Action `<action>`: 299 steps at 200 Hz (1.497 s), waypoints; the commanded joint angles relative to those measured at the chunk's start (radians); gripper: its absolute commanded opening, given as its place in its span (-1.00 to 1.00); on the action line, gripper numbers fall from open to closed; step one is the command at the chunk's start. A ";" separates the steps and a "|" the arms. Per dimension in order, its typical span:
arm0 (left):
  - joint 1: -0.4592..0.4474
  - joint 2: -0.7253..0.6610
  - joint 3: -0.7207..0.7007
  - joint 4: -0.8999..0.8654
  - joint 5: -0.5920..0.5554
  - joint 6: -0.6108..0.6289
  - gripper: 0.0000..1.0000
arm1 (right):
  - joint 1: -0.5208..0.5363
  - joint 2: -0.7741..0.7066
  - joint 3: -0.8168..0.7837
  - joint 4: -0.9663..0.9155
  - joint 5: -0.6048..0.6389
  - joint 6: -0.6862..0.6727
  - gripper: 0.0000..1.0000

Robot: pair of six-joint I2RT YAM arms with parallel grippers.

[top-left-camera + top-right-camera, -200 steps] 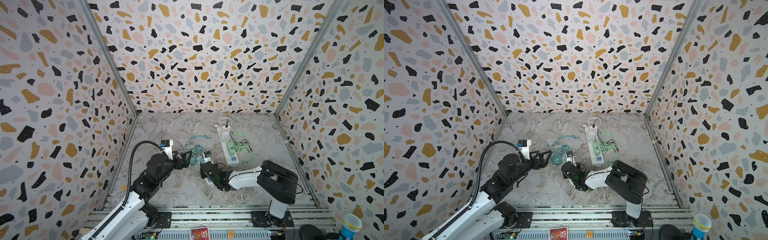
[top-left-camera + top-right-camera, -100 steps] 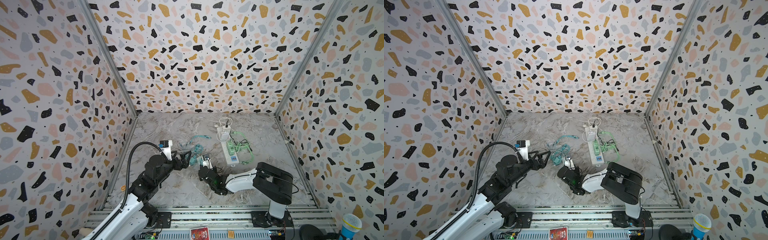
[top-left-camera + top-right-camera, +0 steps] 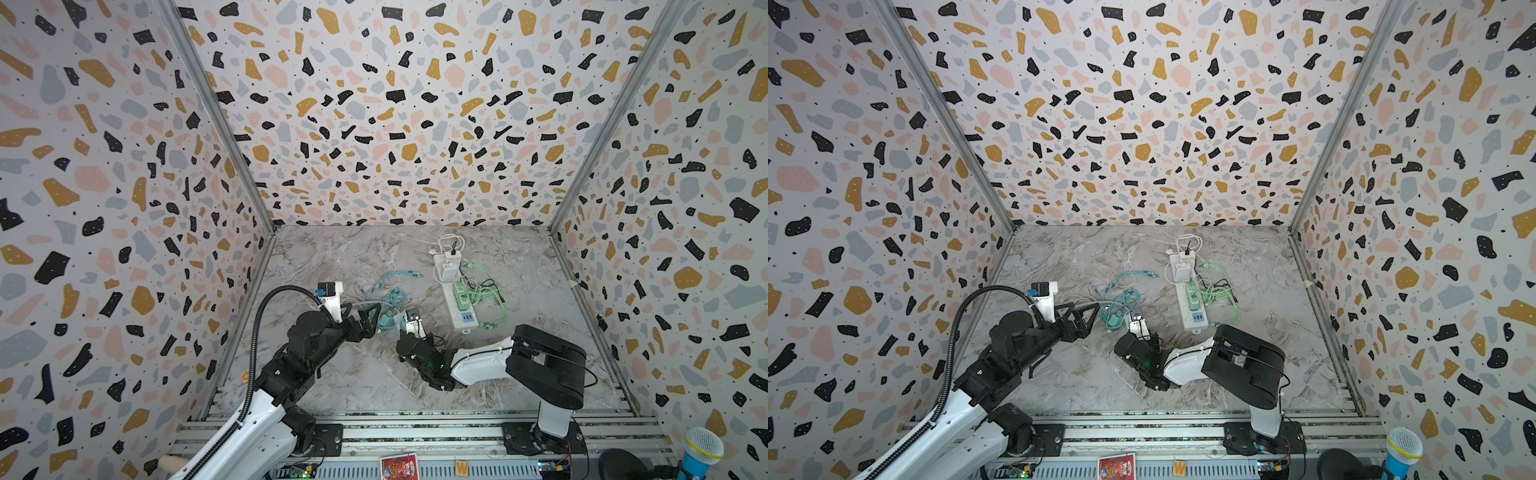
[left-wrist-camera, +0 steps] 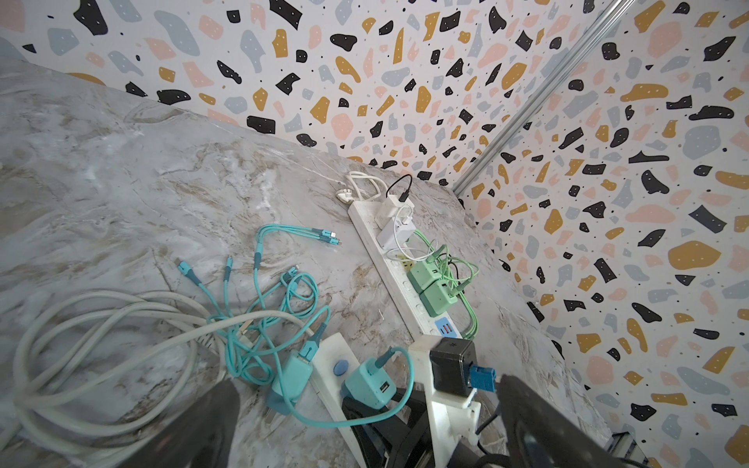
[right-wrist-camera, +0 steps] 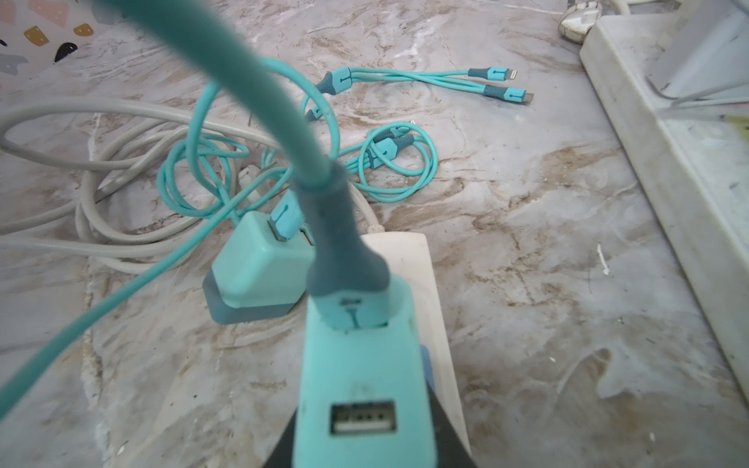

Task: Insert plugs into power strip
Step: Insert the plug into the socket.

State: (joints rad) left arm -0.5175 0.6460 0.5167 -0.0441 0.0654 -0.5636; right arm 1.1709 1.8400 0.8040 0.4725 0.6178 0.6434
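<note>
The right arm has crept slightly toward nine o'clock over the last second. The right claw [image 4: 379, 405] has stayed clamped on a teal plug [image 5: 364, 385]. The left claw [image 3: 376, 318] has held station at nine o'clock of it, jaws spread fully and gripping nothing. The held plug now hangs over a short white strip [image 4: 328, 352]. Its prongs are hidden, so whether they have entered cannot be told; insertion is judged still pending. The long power strip [image 4: 407, 302] lies near, at three o'clock of the claw, with white plugs [image 4: 395, 227] and green plugs [image 4: 429, 283] already seated. A second teal plug [image 5: 259, 271] lies on its side against the short strip, unplugged. Obstructions: tangled teal cables [image 4: 233, 344] and a thick grey cable [image 5: 81, 106] crowd the ten o'clock side. The held plug's own lead arches across the right wrist view, and the open left claw stands close enough to foul the approach.
</note>
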 commanded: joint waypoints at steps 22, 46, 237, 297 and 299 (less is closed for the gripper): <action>0.007 0.003 -0.003 0.030 -0.012 0.018 1.00 | 0.021 -0.026 -0.042 -0.098 -0.038 0.000 -0.29; 0.007 0.003 -0.007 0.035 -0.013 0.019 0.99 | 0.025 -0.038 -0.046 -0.093 -0.033 -0.002 -0.10; 0.007 0.067 -0.021 0.087 0.030 0.019 1.00 | 0.001 -0.112 -0.052 -0.053 -0.009 -0.077 0.16; 0.007 0.087 -0.026 0.108 0.044 0.020 1.00 | -0.017 -0.142 -0.063 -0.032 -0.031 -0.087 0.16; 0.007 0.089 -0.026 0.108 0.045 0.021 1.00 | -0.017 -0.143 -0.063 -0.032 -0.032 -0.087 0.16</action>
State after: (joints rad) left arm -0.5171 0.7315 0.5014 0.0032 0.0933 -0.5610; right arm 1.1622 1.7500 0.7528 0.4377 0.5896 0.5667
